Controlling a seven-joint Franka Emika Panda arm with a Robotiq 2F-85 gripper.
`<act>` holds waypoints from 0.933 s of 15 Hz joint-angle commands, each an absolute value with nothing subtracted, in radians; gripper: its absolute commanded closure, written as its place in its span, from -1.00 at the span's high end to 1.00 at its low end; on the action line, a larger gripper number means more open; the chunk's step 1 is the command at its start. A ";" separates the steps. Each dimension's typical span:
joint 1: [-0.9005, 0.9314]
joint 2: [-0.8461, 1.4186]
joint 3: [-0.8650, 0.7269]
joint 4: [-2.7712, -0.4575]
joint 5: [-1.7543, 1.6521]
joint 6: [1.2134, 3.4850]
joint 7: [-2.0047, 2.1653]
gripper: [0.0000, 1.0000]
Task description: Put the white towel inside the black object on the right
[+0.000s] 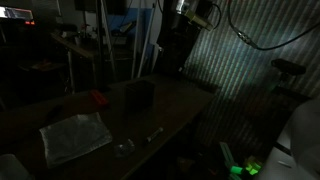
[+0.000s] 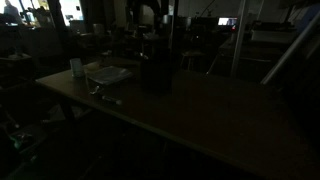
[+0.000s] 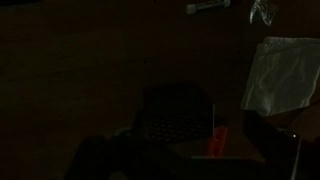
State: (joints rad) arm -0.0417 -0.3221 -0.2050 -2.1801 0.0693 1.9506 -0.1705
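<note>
Lying flat on the table point(image 1: 182, 102): white towel point(image 1: 75, 137), apart from upright black container point(image 1: 138, 95) | small red thing point(image 1: 97, 99) near container | gripper point(image 3: 190, 158) jaws spread wide, holding nothing

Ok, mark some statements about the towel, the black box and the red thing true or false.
1. The white towel lies on the table. True.
2. The towel is already inside the black object. False: it lies on the table, apart from it.
3. A small red thing sits near the black object. True.
4. The red thing rests on the towel. False: it is on the bare table, clear of the towel.
</note>
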 commanded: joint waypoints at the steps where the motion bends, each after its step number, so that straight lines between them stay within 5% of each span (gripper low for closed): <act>1: -0.062 -0.321 -0.187 -2.174 0.076 1.948 -0.176 1.00; 14: -0.043 -0.297 -0.148 -2.156 0.064 1.951 -0.155 1.00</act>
State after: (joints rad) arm -0.0418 -0.3173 -0.1899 -2.1729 0.0692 1.9499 -0.1699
